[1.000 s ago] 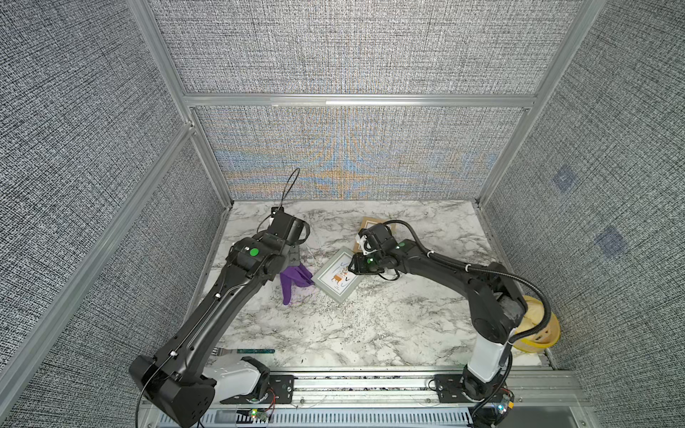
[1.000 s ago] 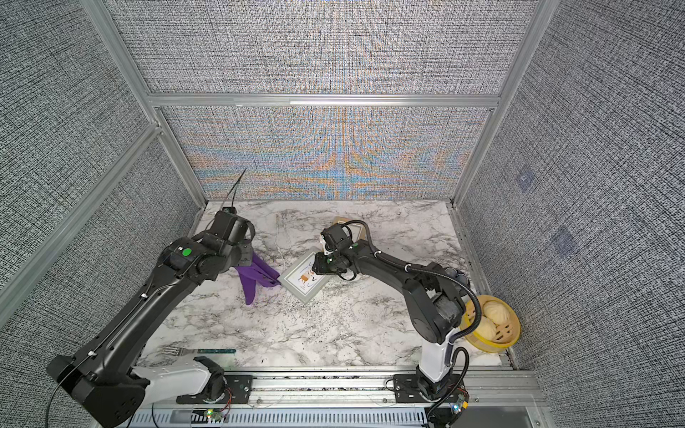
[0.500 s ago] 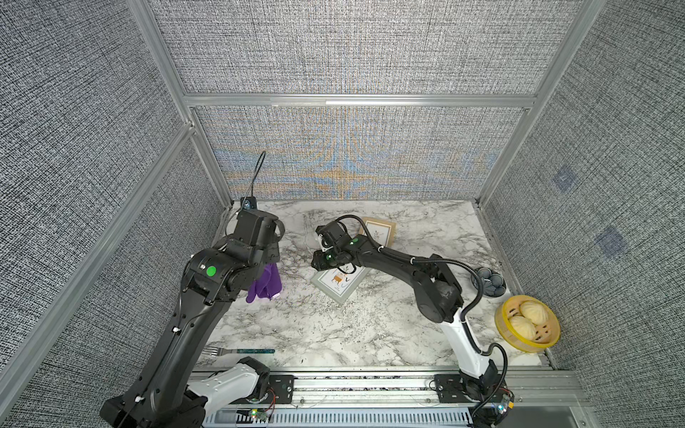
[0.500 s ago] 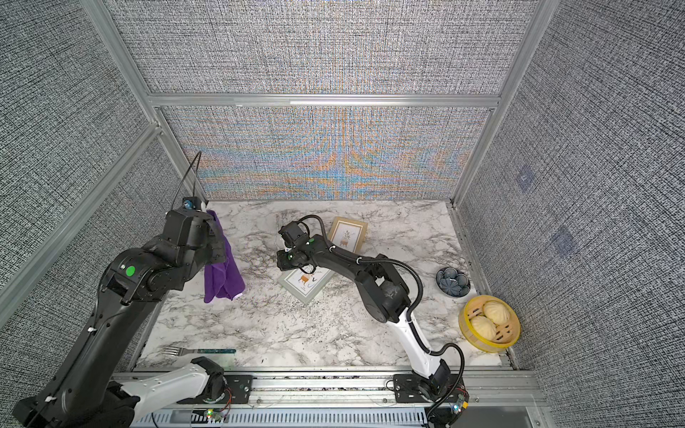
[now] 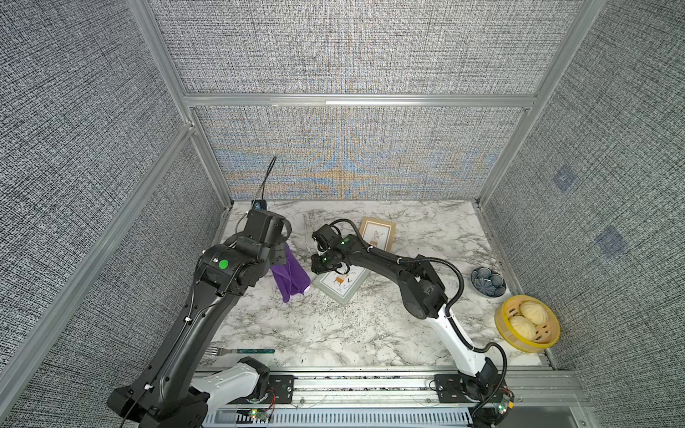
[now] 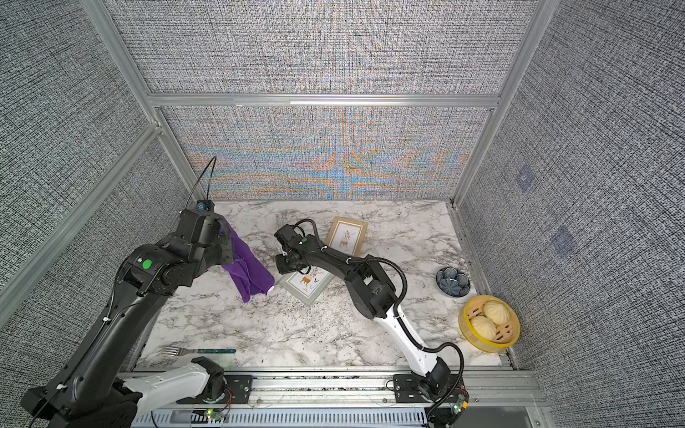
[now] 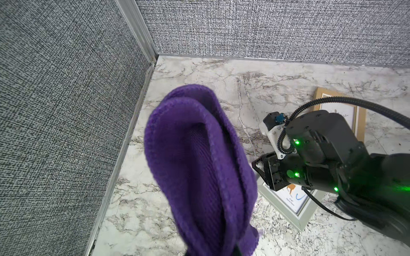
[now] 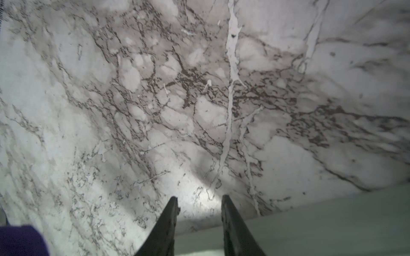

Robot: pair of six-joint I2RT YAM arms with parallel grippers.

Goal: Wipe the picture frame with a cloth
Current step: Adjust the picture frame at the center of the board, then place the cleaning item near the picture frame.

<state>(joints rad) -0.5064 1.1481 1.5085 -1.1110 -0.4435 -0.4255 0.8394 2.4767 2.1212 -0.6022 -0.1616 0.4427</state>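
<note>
The left gripper (image 6: 225, 255) is closed tight on the purple cloth (image 5: 291, 276). The cloth hangs down in a long loose fold. I cannot tell if its low end touches the table (image 5: 333, 333). It is just beside the grey-white picture frame (image 5: 343, 287), which lies flat on the table. I think this is the frame to wipe, because both arms are next to it.

The right gripper (image 8: 199, 201) is low at the far corner of that frame. Its two fingers are a little way apart and there is nothing between them. I can see bare table in the gap.

A second frame, a wooden one (image 5: 378, 233), lies farther back. A blue bowl (image 5: 488, 281), a yellow basket with buns (image 5: 528, 322) and a fork (image 5: 237, 351) are well away.

Here is what could go wrong. Nothing holds the frame down, so it may slide when the cloth rubs it. The right gripper sits over the frame, so the cloth may snag on it, or the two arms may bump. The cloth hangs in a thin fold, so it may only brush one small part. If the right fingers shut now, they may nudge the corner and turn the frame.
</note>
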